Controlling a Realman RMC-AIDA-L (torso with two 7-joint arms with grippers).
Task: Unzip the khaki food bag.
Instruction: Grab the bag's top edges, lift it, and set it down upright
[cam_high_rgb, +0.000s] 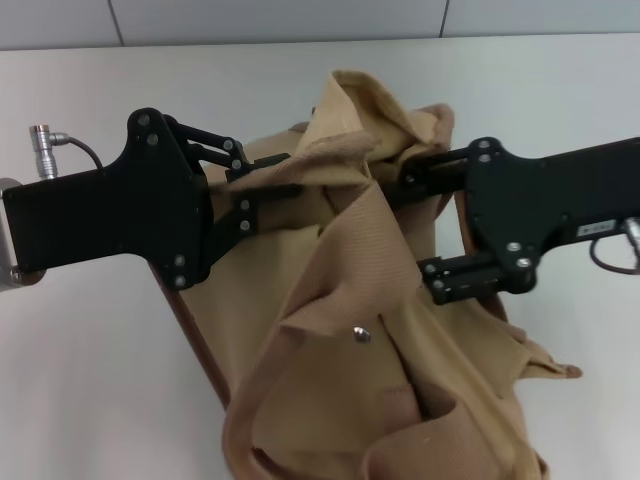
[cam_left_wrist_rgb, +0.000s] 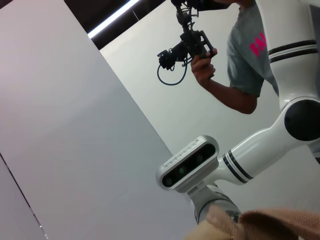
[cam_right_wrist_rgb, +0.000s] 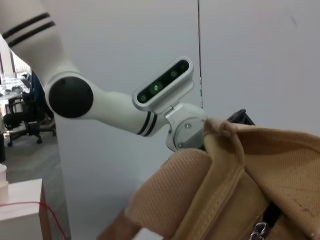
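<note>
The khaki food bag (cam_high_rgb: 330, 300) fills the middle of the head view, crumpled and raised off the white table, with its silver snap (cam_high_rgb: 362, 335) facing me and brown trim (cam_high_rgb: 190, 320) down its left edge. My left gripper (cam_high_rgb: 285, 178) reaches in from the left and is shut on a fold of fabric at the bag's top. My right gripper (cam_high_rgb: 405, 190) reaches in from the right, with its tip buried in the top folds. The bag also shows in the left wrist view (cam_left_wrist_rgb: 270, 225) and in the right wrist view (cam_right_wrist_rgb: 250, 165), where a metal zipper pull (cam_right_wrist_rgb: 259, 230) hangs.
The white table (cam_high_rgb: 80, 380) lies around the bag. The other arm's wrist camera (cam_left_wrist_rgb: 190, 162) shows in both wrist views. A person holding a camera rig (cam_left_wrist_rgb: 240, 60) stands behind me.
</note>
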